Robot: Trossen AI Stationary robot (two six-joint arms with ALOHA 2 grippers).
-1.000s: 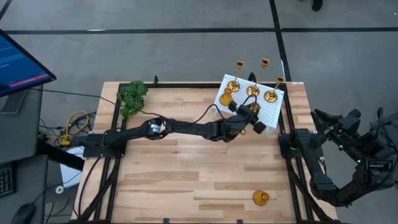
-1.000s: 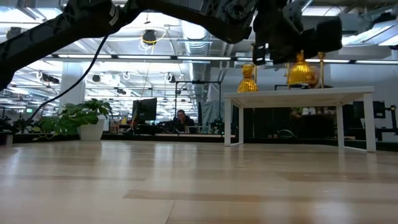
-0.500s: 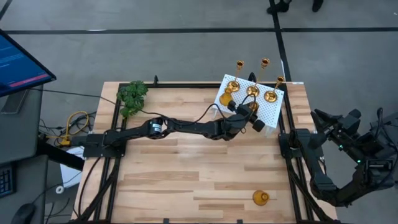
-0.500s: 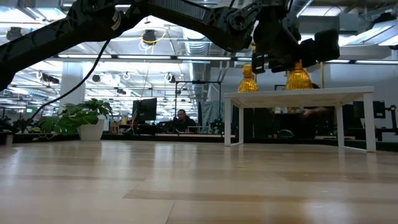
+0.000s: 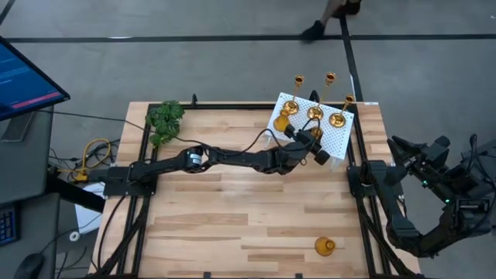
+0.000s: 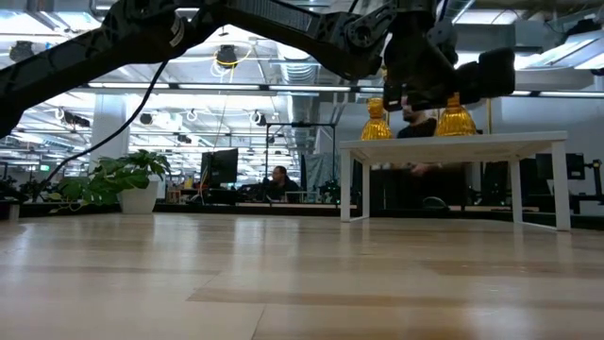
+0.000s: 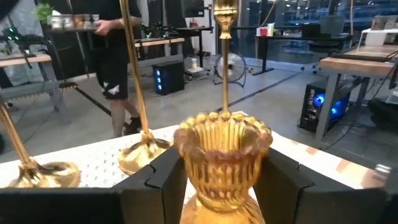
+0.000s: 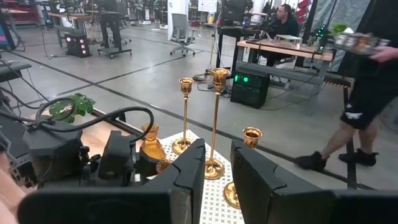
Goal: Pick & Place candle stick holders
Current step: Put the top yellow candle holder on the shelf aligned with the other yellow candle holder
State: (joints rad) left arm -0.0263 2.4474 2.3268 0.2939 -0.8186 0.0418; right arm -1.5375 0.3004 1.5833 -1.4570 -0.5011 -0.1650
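Observation:
My left gripper [image 5: 310, 140] reaches over the white perforated stand [image 5: 335, 140] and is shut on a squat amber candle stick holder [image 7: 222, 155], which also shows in the low view [image 6: 455, 117]. A second squat holder [image 5: 280, 122] stands on the stand's left corner. Three tall brass sticks [image 5: 291, 104] [image 5: 315, 112] [image 5: 338, 118] stand on their round bases along the stand's far side. A third squat holder [image 5: 325, 246] sits on the table near the front right. My right gripper [image 5: 395, 143] waits open beyond the table's right edge. My left gripper pinches the squat holder's waist [image 7: 205, 190], below its fluted cup, between its two fingers [image 7: 163, 180]. The fingers come about level from the table's left. The holder stands upright, its bottom at the stand's top; whether it rests there I cannot tell.
A green leafy plant [image 5: 164, 118] sits at the table's far left corner. The tall sticks stand close behind the held holder [image 7: 144, 152]. A person walks past on the floor beyond the table [image 5: 333, 15]. The wooden table top [image 5: 232, 209] stretches in front of the stand.
My left gripper has gone down a little toward the stand's top with the squat holder, which stays upright. A person has walked into view beyond the table.

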